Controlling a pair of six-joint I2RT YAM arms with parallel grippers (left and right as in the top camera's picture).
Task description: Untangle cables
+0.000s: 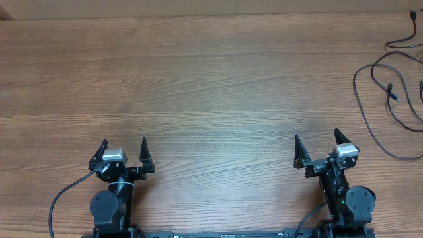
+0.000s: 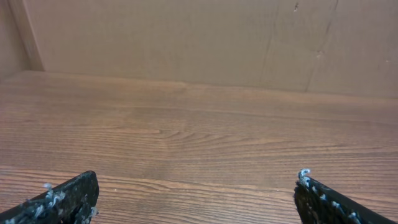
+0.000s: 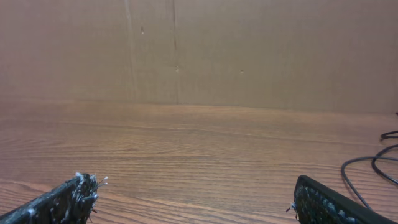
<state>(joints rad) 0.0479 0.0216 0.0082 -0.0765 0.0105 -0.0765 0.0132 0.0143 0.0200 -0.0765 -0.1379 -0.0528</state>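
Note:
The cables [image 1: 386, 86] are thin black cords lying in loose loops at the far right of the wooden table, running off the right edge. A small plug end [image 1: 393, 93] shows among the loops. Part of a loop also shows in the right wrist view [image 3: 373, 165]. My left gripper [image 1: 124, 143] is open and empty near the front edge at the left. My right gripper [image 1: 316, 137] is open and empty near the front edge at the right, well short of the cables. In the wrist views both pairs of fingers [image 2: 196, 186] [image 3: 193, 193] stand wide apart over bare wood.
The wooden table [image 1: 198, 86] spans the whole view. A brown cardboard wall [image 3: 249, 50] stands along its far edge. Thicker black wires [image 1: 63, 198] run from the arm bases at the front.

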